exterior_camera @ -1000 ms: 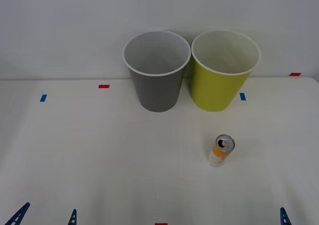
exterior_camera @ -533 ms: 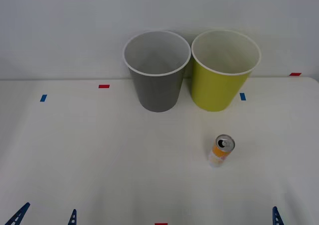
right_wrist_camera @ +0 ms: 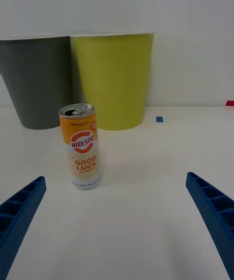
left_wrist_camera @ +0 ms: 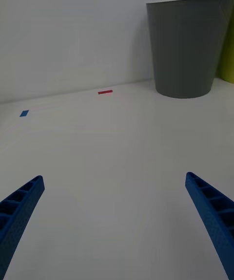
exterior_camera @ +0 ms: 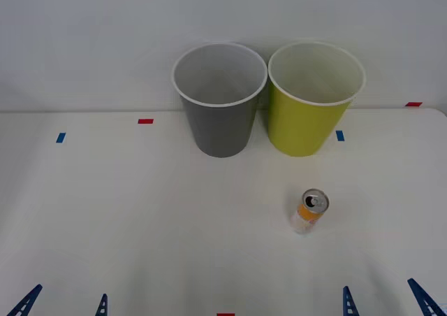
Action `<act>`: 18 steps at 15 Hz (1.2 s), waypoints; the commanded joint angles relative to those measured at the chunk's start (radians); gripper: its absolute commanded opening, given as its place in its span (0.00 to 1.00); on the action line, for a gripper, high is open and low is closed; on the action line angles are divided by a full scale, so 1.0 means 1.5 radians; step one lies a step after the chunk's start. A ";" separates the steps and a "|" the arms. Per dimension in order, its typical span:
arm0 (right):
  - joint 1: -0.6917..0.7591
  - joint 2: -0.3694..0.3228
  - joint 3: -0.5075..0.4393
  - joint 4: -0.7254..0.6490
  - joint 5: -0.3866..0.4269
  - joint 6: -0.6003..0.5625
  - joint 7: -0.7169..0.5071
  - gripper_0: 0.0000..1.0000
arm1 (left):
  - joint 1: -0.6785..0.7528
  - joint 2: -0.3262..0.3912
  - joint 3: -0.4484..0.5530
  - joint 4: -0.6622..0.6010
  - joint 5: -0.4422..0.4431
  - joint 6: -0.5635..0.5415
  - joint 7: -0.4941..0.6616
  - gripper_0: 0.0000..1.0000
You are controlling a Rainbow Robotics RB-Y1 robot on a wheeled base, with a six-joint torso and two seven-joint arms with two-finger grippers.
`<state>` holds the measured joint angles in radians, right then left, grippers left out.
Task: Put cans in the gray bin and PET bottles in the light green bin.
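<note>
One small drink can point(exterior_camera: 309, 212) stands upright on the white bench point(exterior_camera: 140, 218). It is orange on top and white below, and its silver top has a pull tab. Behind it, at the back of the bench, two tall bins stand side by side and almost touch. The gray bin point(exterior_camera: 220, 99) is on the left and the light green bin point(exterior_camera: 314, 99) is on the right. The can is nearer the green one, but well apart from both.

The right claw point(exterior_camera: 384, 303) peeks in at the near edge of the bench, close to the can but off to its right. Its two blue fingers are spread wide and hold nothing. In the right wrist view the can point(right_wrist_camera: 81, 146) sits between the fingers but nearer one side, not in the middle.

The left claw point(exterior_camera: 63, 303) waits at the near left edge, also wide open and empty, with the gray bin point(left_wrist_camera: 187, 46) far ahead of it.

What could go wrong? The can is thin and tall, so a bump from one finger could tip it over and let it roll. That could happen if the claw comes in off-center. Also, the green bin is the closer one, so the can could get dropped in the wrong bin. It belongs in the gray one.
</note>
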<state>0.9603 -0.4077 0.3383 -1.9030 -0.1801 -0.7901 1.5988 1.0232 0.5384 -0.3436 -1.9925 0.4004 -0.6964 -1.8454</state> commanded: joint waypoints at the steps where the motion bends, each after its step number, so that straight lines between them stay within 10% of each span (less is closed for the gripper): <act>1: -0.047 -0.027 0.039 0.029 -0.013 -0.001 -0.002 1.00 | 0.000 0.000 0.000 0.000 0.000 0.000 0.000 1.00; 18: -0.322 0.027 0.061 0.157 -0.019 0.086 0.011 1.00 | 0.000 0.000 0.000 0.000 0.000 0.000 0.000 1.00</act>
<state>0.4873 -0.3691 0.4386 -1.6693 -0.2104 -0.6731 1.6137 1.0231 0.5384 -0.3436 -1.9926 0.4004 -0.6964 -1.8454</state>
